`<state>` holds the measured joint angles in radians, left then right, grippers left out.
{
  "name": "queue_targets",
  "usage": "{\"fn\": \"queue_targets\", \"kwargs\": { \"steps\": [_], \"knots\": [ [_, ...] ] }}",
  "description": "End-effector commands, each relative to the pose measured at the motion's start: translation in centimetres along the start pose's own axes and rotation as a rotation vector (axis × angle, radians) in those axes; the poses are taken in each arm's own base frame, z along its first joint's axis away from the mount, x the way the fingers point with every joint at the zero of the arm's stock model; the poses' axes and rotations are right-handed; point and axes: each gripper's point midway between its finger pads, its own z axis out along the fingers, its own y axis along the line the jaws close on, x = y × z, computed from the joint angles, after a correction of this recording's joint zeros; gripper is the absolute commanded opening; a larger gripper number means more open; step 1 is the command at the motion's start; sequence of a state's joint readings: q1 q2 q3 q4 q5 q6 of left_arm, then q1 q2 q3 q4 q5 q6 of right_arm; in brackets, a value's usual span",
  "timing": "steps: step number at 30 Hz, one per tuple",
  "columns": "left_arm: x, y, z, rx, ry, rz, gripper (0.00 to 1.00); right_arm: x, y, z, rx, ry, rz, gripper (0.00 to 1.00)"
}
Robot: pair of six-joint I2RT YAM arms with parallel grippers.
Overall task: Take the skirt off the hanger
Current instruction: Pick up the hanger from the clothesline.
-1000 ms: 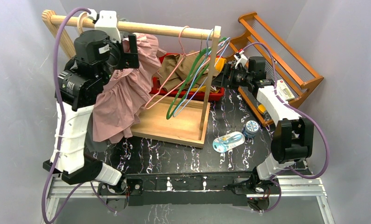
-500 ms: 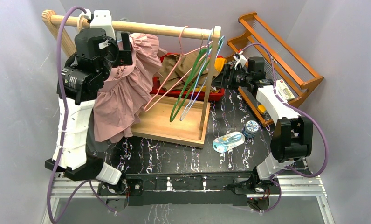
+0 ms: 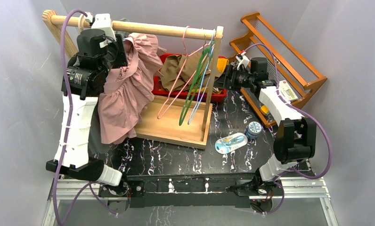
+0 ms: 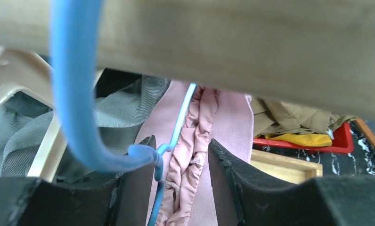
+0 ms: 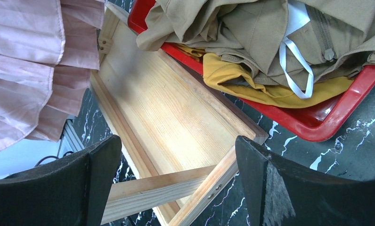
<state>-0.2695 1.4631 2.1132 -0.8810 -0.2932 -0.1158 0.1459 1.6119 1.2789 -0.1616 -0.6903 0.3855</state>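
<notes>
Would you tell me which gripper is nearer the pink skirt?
Left. The left gripper straddles the gathered top of the skirt; the right gripper hangs apart, beside the red tray.

The skirt [image 3: 124,99] is matt, ruffled pink cloth; the hanger [image 4: 75,94] looks smooth blue plastic. The rail [image 3: 167,30] is pale bare wood, the bench [image 3: 176,160] glossy black marble-patterned.

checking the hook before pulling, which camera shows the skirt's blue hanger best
Left wrist view: the blue hanger hooks over the wooden rail, its wire running into the pink skirt. In the top view the left arm hides it; the right wrist view shows the skirt's hem but no blue hanger.
</notes>
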Motion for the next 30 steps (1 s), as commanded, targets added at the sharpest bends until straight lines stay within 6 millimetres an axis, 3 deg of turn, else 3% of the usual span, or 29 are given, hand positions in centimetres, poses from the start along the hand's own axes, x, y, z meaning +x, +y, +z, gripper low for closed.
{"fn": "queue_targets", "kwargs": {
  "steps": [1,4,11,22,30],
  "knots": [
    [-2.6,-0.8,-1.9,0.08,-0.136,-0.038,0.42,-1.8,1.6,-1.1,-0.024,-0.05,-0.069,0.98],
    [-2.9,-0.9,-2.3,0.094,-0.175,-0.055,0.34,-1.9,1.6,-1.2,-0.021,-0.052,-0.072,0.98],
    [-3.7,-1.4,-2.6,0.129,-0.234,-0.075,0.28,-2.0,1.8,-1.2,-0.026,-0.052,-0.073,0.98],
    [-3.8,-1.1,-2.8,0.118,-0.24,-0.07,0.01,-2.0,1.9,-1.3,-0.03,-0.051,-0.07,0.98],
    [-6.7,-2.2,-5.8,0.223,-0.356,-0.069,0.0,-2.1,2.0,-1.2,-0.03,-0.051,-0.069,0.98]
  ]
}}
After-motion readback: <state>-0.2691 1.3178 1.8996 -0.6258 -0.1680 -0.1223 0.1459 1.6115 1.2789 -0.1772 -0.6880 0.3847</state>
